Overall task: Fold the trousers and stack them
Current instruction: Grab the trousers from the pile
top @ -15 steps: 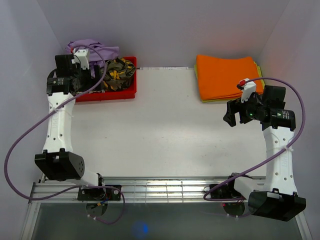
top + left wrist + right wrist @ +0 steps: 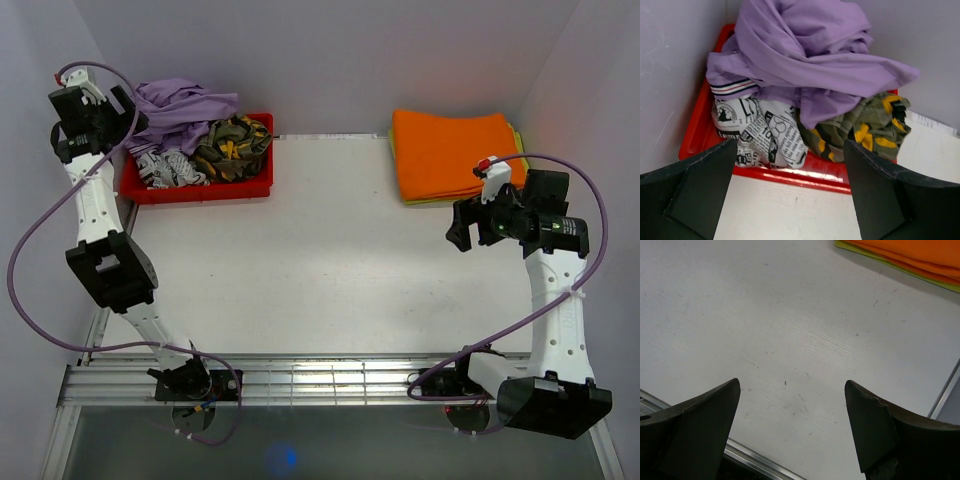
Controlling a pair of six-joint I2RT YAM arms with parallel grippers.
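Top view: the trousers [image 2: 185, 103] are found heaped in the red bin [image 2: 200, 190], far left, atop patterned garments [image 2: 235, 140]. The left claw [image 2: 122, 106] hangs open beside them, and the right claw [image 2: 458, 228] is open above the table [image 2: 300, 260].
Left wrist view: patterned garments may be snagged along with the trousers.
Right wrist view: nothing is held.

trousers [image 2: 805, 60] cropped at top edge, yellow-green cloth [image 2: 519, 140] mostly under orange cloth [image 2: 450, 150]

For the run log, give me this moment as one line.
stage: pre-grasp | trousers: heaped in red bin | left gripper: open, empty, facing bin | right gripper: open, empty, above table
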